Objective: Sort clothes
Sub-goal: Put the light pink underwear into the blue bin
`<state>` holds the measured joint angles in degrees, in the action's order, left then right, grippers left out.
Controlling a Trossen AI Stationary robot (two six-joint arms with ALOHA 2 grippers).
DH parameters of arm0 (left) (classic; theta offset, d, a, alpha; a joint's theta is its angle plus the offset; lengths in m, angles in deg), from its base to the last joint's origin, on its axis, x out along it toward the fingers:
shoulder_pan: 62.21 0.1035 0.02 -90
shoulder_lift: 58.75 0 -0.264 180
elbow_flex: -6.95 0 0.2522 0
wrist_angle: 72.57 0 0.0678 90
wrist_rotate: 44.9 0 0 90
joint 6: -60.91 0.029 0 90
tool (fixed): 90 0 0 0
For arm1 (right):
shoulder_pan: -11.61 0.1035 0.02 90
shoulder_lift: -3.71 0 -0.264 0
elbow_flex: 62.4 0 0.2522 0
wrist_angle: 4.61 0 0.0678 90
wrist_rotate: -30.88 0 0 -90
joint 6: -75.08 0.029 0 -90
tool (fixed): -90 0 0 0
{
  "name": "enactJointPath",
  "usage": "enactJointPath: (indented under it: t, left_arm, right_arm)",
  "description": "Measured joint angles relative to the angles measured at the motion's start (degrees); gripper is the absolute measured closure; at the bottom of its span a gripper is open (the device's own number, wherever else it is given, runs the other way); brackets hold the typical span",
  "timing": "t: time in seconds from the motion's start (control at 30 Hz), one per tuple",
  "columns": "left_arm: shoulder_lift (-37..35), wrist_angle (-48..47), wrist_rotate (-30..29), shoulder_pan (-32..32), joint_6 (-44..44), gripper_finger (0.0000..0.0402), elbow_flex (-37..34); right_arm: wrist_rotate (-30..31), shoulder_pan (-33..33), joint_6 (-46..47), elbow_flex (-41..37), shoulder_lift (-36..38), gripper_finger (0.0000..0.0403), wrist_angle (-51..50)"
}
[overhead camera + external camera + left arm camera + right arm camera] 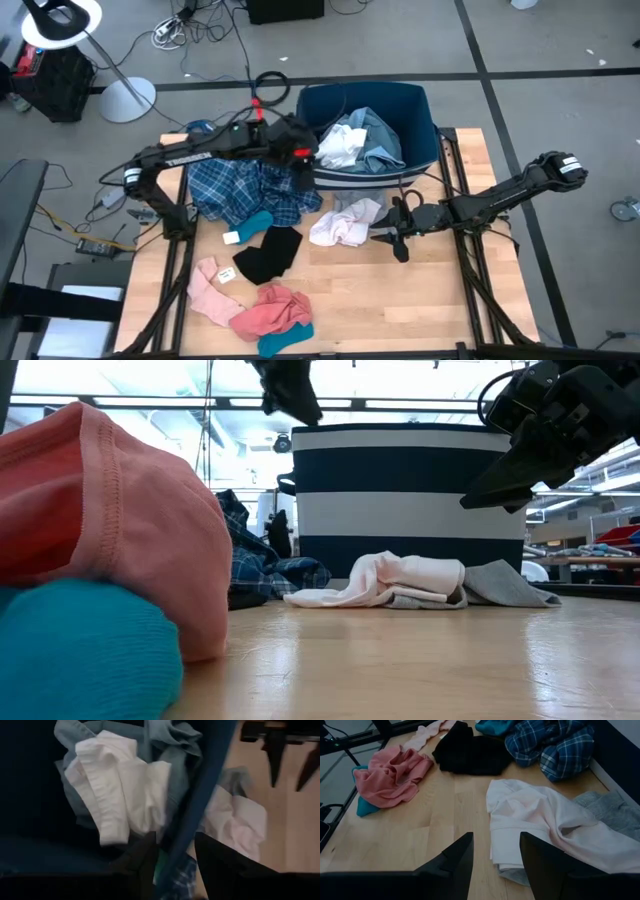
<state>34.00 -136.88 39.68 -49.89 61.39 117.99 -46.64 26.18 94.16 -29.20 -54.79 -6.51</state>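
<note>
A white garment (340, 146) lay atop a light blue piece (378, 140) inside the striped bin (425, 115), the left pincer (306, 168) poised apart over its rim. The right pincer (394, 231) hovered, fingers apart, beside a pale pink shirt (343, 224) on the bench (400, 300).

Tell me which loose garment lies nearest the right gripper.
The pale pink-white garment, directly under the open right gripper; the black piece and plaid shirt lie farther off.
</note>
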Motion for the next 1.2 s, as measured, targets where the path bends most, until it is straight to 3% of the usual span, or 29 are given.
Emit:
enactJointPath:
  t: [0.3, 0.4, 0.6, 0.83, 1.2]
  left_arm:
    - [-5.09, 1.5, -0.03, -6.07, -0.56, 0.0259, -0.1]
    - [-7.67, 3.42, 0.13, -7.98, -0.59, 0.0259, -3.35]
    - [-17.07, 15.24, 0.1, -10.77, -2.56, 0.0259, -18.86]
    - [-28.58, 19.96, -0.01, -13.37, -7.26, 0.0259, -34.67]
    - [-42.78, 30.64, -1.06, -15.39, -6.84, 0.0259, -56.64]
  right_arm:
    - [-0.08, 0.02, 0.82, 0.0, 0.0, 0.0241, 0.0]
    - [-0.23, 0.04, 1.66, 0.0, 0.0, 0.0241, -0.08]
    - [-0.59, 0.8, 2.36, 0.0, 0.01, 0.0241, -0.01]
    - [-0.69, 1.44, 2.28, 0.0, 0.0, 0.0241, 0.08]
    - [0.3, 1.22, 1.78, 0.0, 0.0, 0.0241, 0.85]
